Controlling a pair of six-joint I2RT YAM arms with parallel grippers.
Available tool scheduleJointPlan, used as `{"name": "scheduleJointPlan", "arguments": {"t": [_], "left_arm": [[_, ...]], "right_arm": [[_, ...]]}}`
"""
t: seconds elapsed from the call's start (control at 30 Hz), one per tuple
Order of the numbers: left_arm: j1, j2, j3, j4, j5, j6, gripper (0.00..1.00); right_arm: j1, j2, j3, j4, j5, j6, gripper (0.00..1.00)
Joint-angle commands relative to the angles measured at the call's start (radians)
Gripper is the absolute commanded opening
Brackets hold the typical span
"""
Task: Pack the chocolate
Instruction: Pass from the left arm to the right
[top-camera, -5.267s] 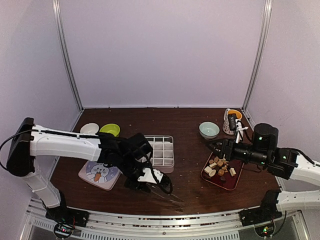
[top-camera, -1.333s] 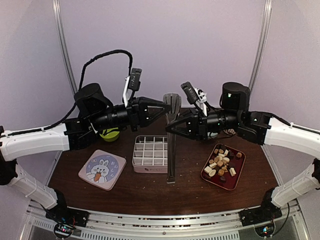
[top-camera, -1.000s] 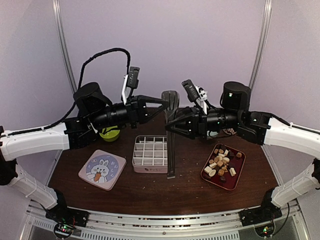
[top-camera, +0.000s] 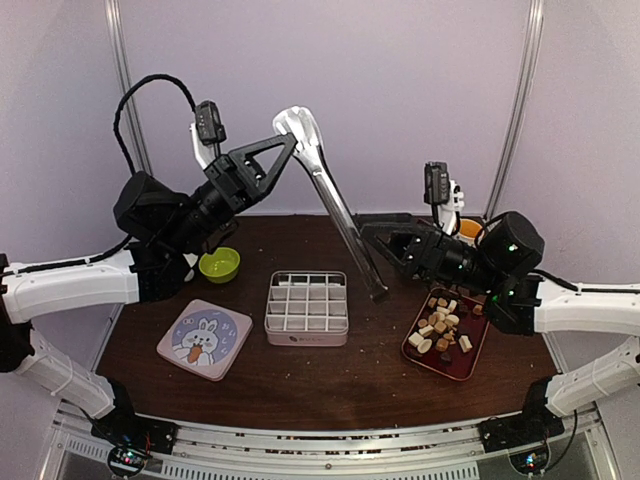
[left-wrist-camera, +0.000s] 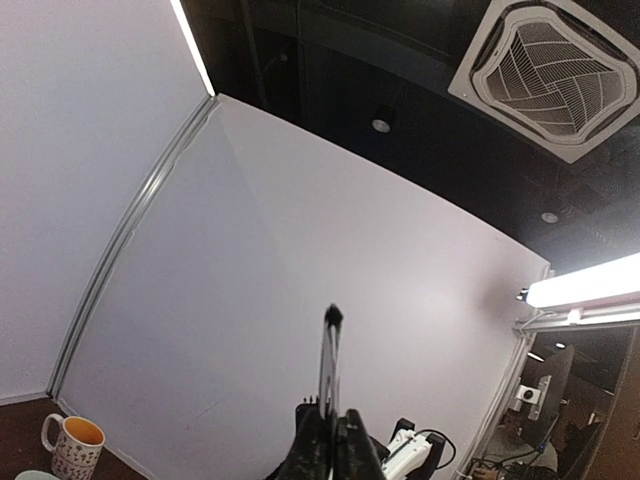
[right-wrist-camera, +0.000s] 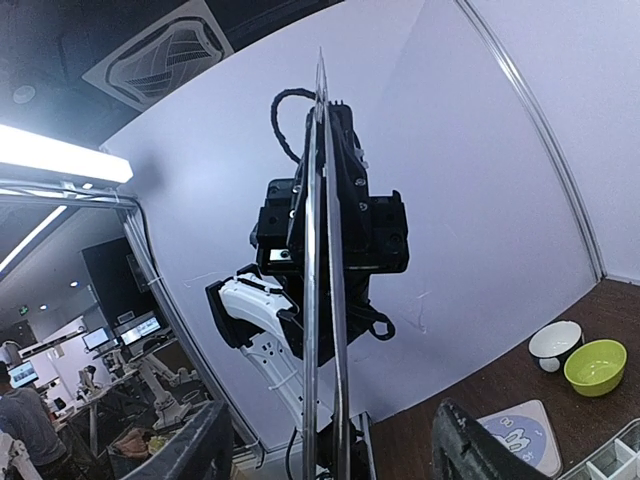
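Chocolate (top-camera: 441, 325) heaped in red tray (top-camera: 472, 364), right side. Probably light, hard, smooth pieces (may slip), so pinch each across its middle. Left gripper (top-camera: 288, 140) clamped on tongs (top-camera: 338, 210) — right gripper (top-camera: 374, 232) spread apart.

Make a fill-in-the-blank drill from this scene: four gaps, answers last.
1. The left gripper is shut on the ___, held high in the air.
2. The right gripper is ___.
3. The chocolate lies on a tray to the ___ of the compartment box.
4. The flat tin beside that box bears a cartoon ___.
Answers: tongs, open, right, rabbit.
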Motion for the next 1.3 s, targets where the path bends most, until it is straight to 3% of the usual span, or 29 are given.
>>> {"name": "scheduleJointPlan", "arguments": {"t": [0.0, 0.23, 0.83, 0.97, 1.13, 1.27], "left_arm": [[0.008, 0.023, 0.024, 0.110, 0.003, -0.061, 0.00], [0.007, 0.041, 0.013, 0.154, -0.006, -0.097, 0.00], [0.008, 0.031, -0.016, 0.192, -0.042, -0.069, 0.00], [0.008, 0.022, -0.014, 0.165, -0.040, -0.048, 0.00], [0.008, 0.007, -0.022, 0.151, -0.040, -0.014, 0.00], [0.008, 0.001, -0.038, 0.154, -0.058, -0.009, 0.17]], "right_arm": [[0.018, -0.012, -0.019, 0.030, 0.023, 0.008, 0.65], [0.029, 0.016, -0.010, 0.042, 0.037, -0.001, 0.48], [0.048, 0.039, -0.001, 0.029, 0.022, -0.012, 0.46], [0.049, 0.036, 0.000, 0.027, 0.026, -0.014, 0.36], [0.049, 0.028, 0.000, 0.017, 0.034, -0.021, 0.30], [0.049, 0.016, -0.002, 0.007, 0.046, -0.030, 0.26]]}}
